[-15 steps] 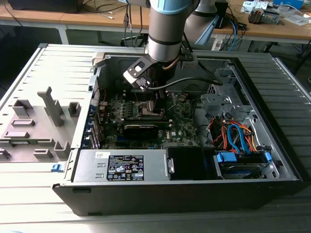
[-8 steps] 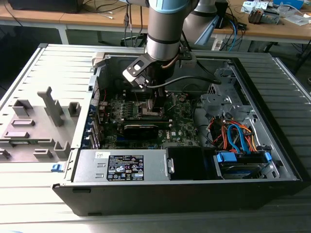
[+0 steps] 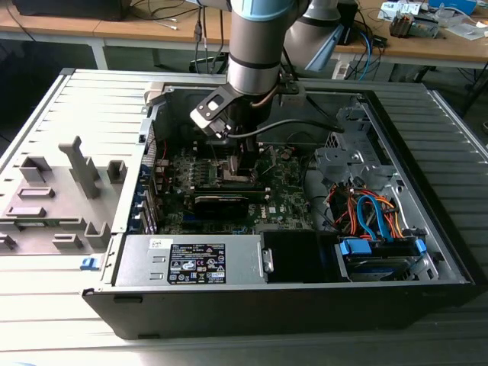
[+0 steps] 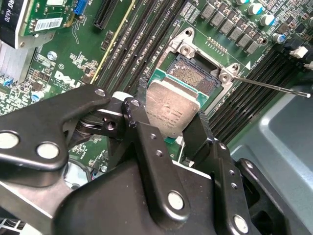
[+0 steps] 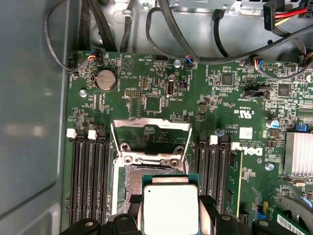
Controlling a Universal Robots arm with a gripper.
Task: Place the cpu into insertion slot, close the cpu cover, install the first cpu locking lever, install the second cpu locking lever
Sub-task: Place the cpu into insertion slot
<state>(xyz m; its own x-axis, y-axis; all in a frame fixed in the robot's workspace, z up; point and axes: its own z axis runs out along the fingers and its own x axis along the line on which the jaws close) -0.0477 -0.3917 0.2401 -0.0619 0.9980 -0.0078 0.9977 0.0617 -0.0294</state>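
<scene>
Closely seen, the cpu (image 5: 170,209), a flat silvery square, is clamped by two opposite edges between the black fingers of the pincer (image 4: 172,110). It sits partly over the insertion slot (image 4: 195,77), covering one side of it; the slot's field of fine contacts lies bare on the other side. Whether the chip touches the slot cannot be told.

The likely risk is a skewed seating. If the chip goes down off-square or shifted, a corner could drag across the bare contacts and bend them.

Hinged at one edge of the slot, the cpu cover (image 5: 151,124) stands raised, clear of the chip. A thin locking lever (image 4: 274,85) juts outward from a corner of the slot. Long black memory sockets (image 5: 90,181) flank the slot on two sides, near the pincer's fingers. Beyond the cover lie a coin battery (image 5: 105,79) and black cables (image 5: 195,54), well apart from the slot.
</scene>
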